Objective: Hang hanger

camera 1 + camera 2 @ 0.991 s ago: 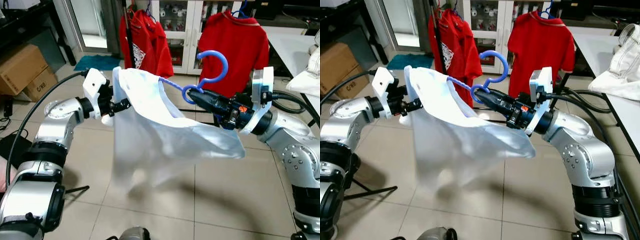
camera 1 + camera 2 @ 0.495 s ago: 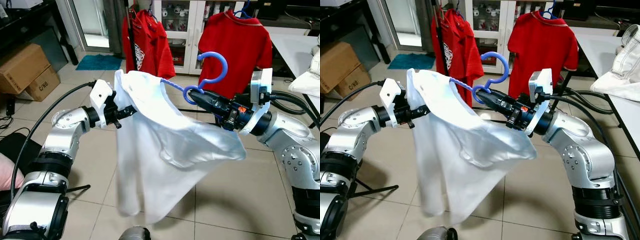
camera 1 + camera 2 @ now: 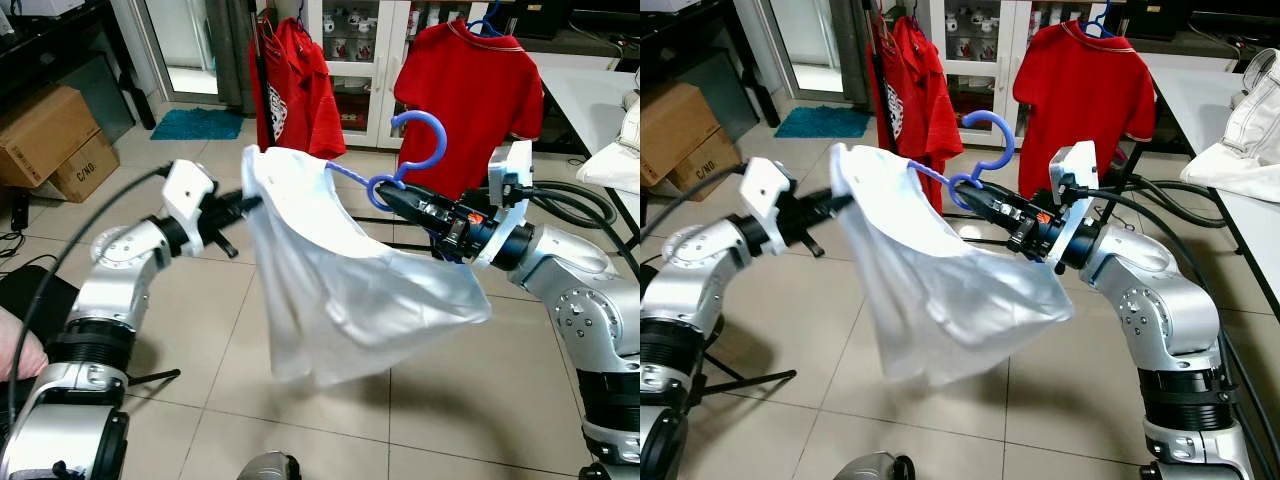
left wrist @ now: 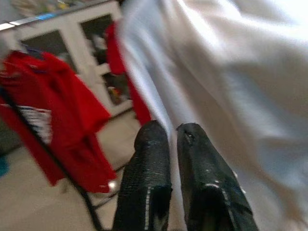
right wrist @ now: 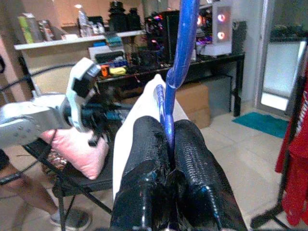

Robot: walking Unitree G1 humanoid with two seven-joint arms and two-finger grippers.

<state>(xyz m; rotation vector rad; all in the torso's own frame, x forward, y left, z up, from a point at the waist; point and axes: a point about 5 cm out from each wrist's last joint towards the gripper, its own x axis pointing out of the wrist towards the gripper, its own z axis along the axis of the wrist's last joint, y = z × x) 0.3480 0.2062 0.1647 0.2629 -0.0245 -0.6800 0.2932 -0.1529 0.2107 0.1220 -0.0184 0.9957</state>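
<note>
A humanoid robot holds a white shirt point(image 3: 340, 290) on a blue hanger point(image 3: 405, 160) out in front of itself above a tiled floor point(image 3: 470, 400). The right gripper point(image 3: 385, 197) is clamped tight on the hanger just below its hook, fingers closed around the blue stem, as the right wrist view confirms. The left gripper point(image 3: 245, 203), at about 9 o'clock from the right one, has its fingers pressed nearly together at the shirt's far shoulder; the left wrist view suggests it pinches the cloth edge, though the contact itself is blurred. The hanger's long axis runs roughly level between the two grippers, from 9 to 3 o'clock, with the hook standing up toward 12 and its opening facing the left arm. Two red shirts point(image 3: 465, 100) hang behind, at about 12 o'clock from the hook and well apart from it, which is likely where the rail is. Judging by this, the coming move falls to the right arm, the one carrying the hook, which must lift and reach forward while the left only steadies the cloth.
</note>
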